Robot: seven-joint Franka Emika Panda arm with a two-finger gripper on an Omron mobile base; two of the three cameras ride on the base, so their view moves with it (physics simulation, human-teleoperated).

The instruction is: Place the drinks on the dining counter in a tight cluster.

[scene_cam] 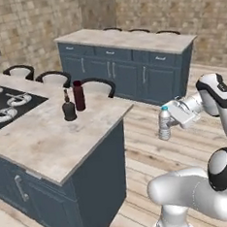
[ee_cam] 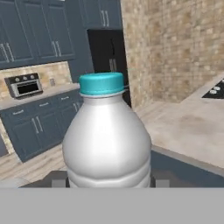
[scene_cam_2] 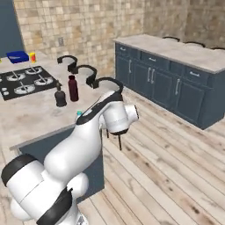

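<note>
My gripper [scene_cam: 170, 121] is shut on the small clear water bottle [scene_cam: 164, 124], which has a blue cap. It holds the bottle upright in the air over the wooden floor, to the right of the dining counter [scene_cam: 49, 140] and just above the level of its top. In the hand view the water bottle [ee_cam: 107, 140] fills the middle, with a dark fingertip [ee_cam: 58, 179] on each side of it. The dark-red bottle [scene_cam: 78, 95] and the squat black bottle [scene_cam: 69, 109] stand side by side near the counter's far edge. The blue cap [scene_cam_2: 79, 113] peeks out behind my arm.
A black cooktop [scene_cam: 5, 105] is set into the counter's left part. Dark chairs [scene_cam: 99, 85] line its far side. A second dark blue island [scene_cam: 130, 60] stands further back across open wooden floor. A blue box [scene_cam_2: 17, 56] and a yellow jar [scene_cam_2: 32, 57] sit beyond the cooktop.
</note>
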